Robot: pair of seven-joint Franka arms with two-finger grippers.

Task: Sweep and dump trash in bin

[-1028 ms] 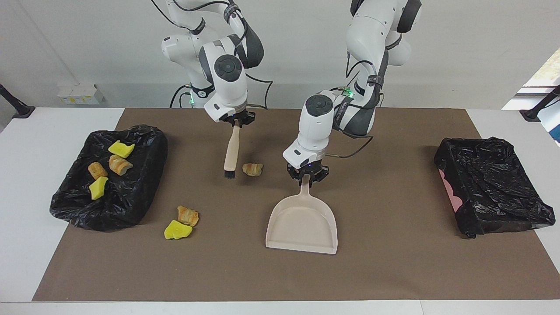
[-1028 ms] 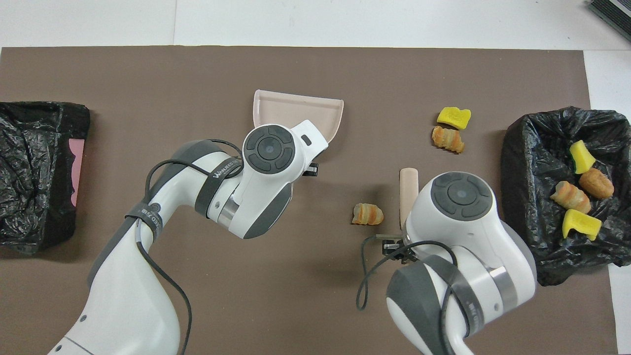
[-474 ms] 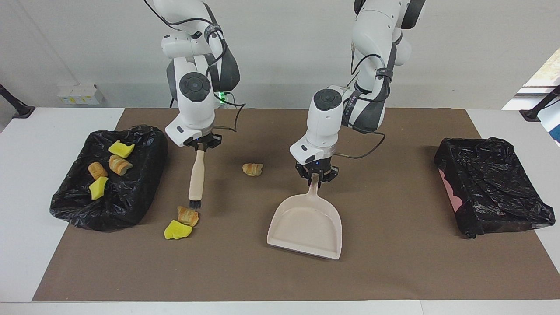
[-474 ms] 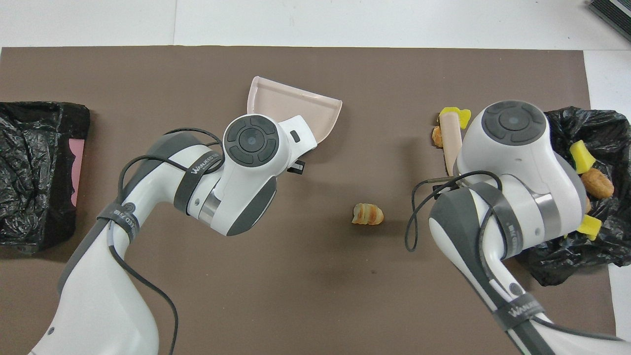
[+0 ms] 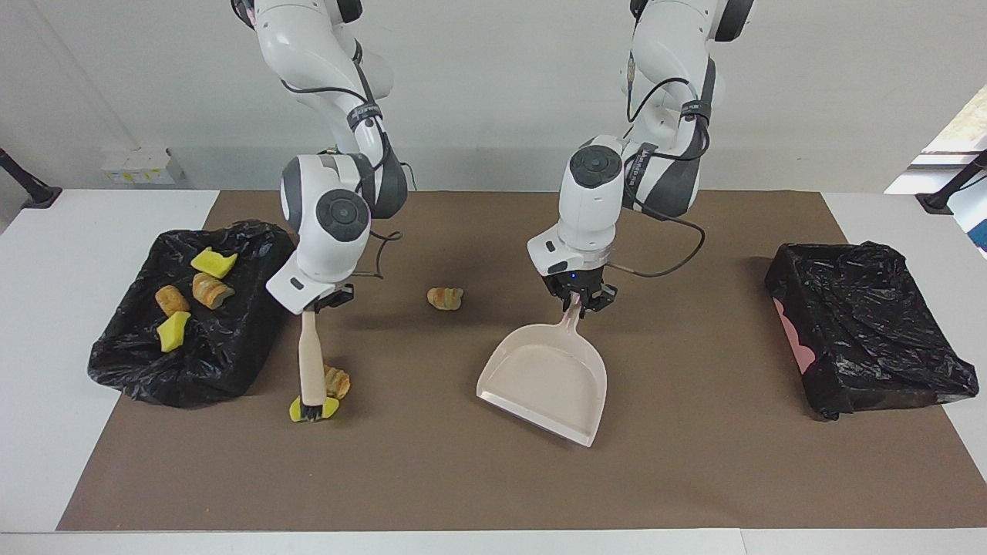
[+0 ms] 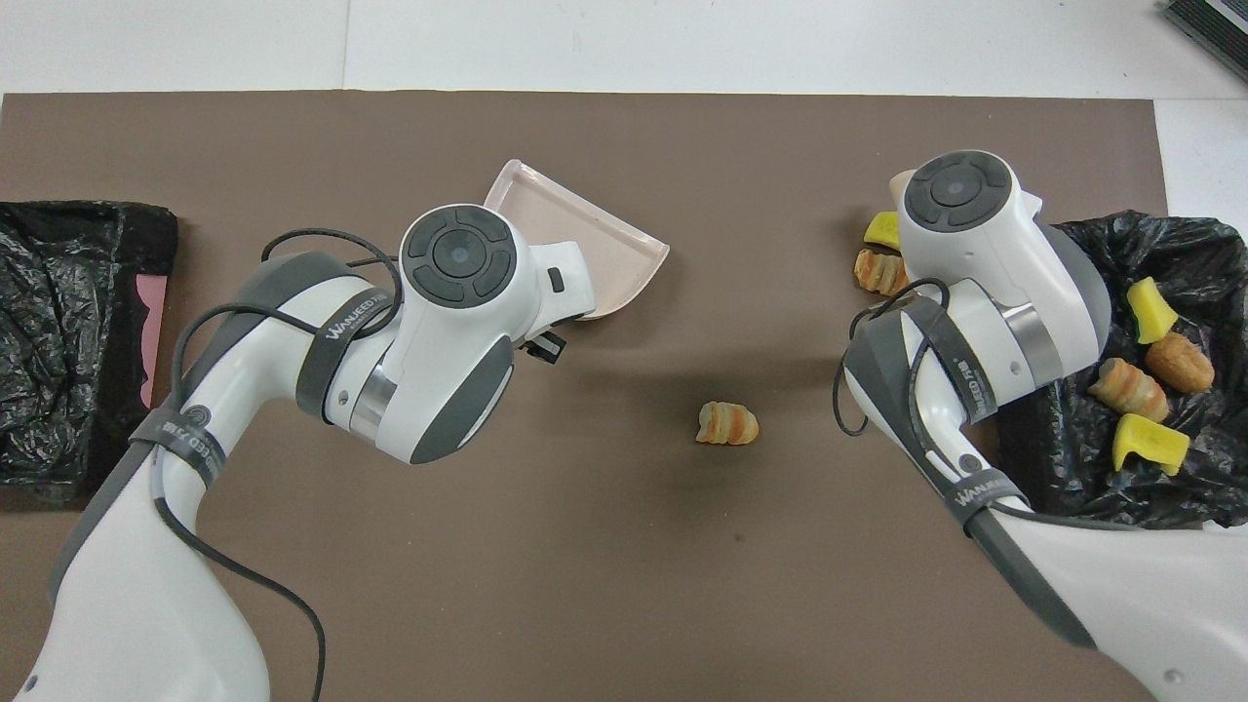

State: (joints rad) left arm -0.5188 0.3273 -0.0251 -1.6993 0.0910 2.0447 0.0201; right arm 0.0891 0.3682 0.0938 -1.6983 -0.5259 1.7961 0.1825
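My right gripper [image 5: 318,297] is shut on the wooden handle of a brush [image 5: 311,358]. Its black bristles are down at a yellow sponge chunk [image 5: 296,411] and a bread-like piece [image 5: 338,381] on the brown mat beside the black-lined bin [image 5: 193,362]. Both pieces also show in the overhead view, the sponge chunk [image 6: 880,230] and the bread piece [image 6: 877,271]. Another bread piece [image 5: 446,297] lies alone mid-mat [image 6: 726,424]. My left gripper [image 5: 577,299] is shut on the handle of the beige dustpan [image 5: 544,381], whose mouth is turned partly toward the right arm's end. The pan is empty.
Several trash pieces lie in the bin at the right arm's end, yellow [image 5: 213,263] and bread-like [image 5: 210,290]. A second black-lined bin [image 5: 864,324] stands at the left arm's end. A white table border surrounds the brown mat [image 5: 694,478].
My right arm carried the brush from beside the lone bread piece to the two pieces next to the bin. My left gripper shifted toward the left arm's end and turned the dustpan.
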